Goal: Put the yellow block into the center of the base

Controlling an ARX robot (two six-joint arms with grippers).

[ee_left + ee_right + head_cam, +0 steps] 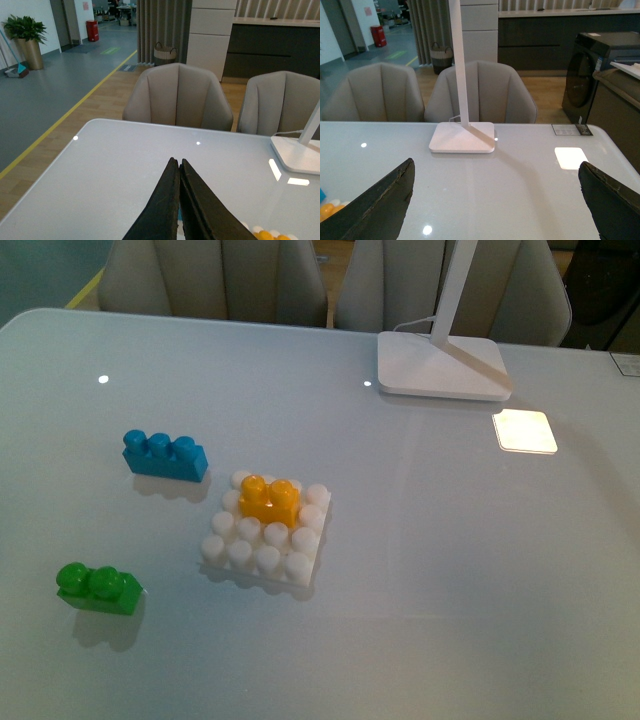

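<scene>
Table (480, 570): one yellow block (269, 499) on one base (300, 565); left claw (179, 167) closed, right claw (495, 200) open.

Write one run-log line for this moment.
yellow block: seated on base, near center | left hand: shut, empty | right hand: open, empty | both away from base

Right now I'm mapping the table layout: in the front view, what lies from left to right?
green brick → blue brick → base carrying the yellow block → lamp foot → bright light patch
</scene>
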